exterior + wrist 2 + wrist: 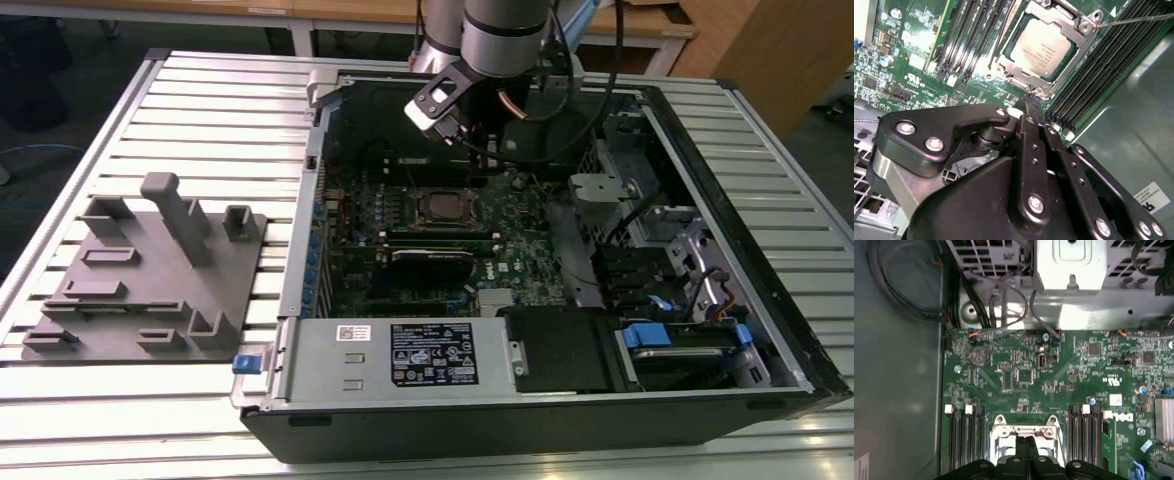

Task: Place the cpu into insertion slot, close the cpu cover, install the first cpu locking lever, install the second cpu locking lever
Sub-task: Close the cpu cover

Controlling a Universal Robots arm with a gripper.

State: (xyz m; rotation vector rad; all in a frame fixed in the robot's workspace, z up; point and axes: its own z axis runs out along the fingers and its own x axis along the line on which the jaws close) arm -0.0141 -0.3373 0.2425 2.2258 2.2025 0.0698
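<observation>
Claw (1026,442) covers part of the cpu cover (1004,432) in the first wrist view — fingers pressed together, gripping nothing. Inside the open computer case (534,435), cpu (1044,47) sits in the insertion slot (419,208), cover flat over it.

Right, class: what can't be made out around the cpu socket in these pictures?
Exterior view: the insertion slot is too small to tell whether it is locked.
First wrist view: the pincer and the picture's edge hide most of the cpu cover.
Second wrist view: the pincer hides the board next to the cpu.
</observation>
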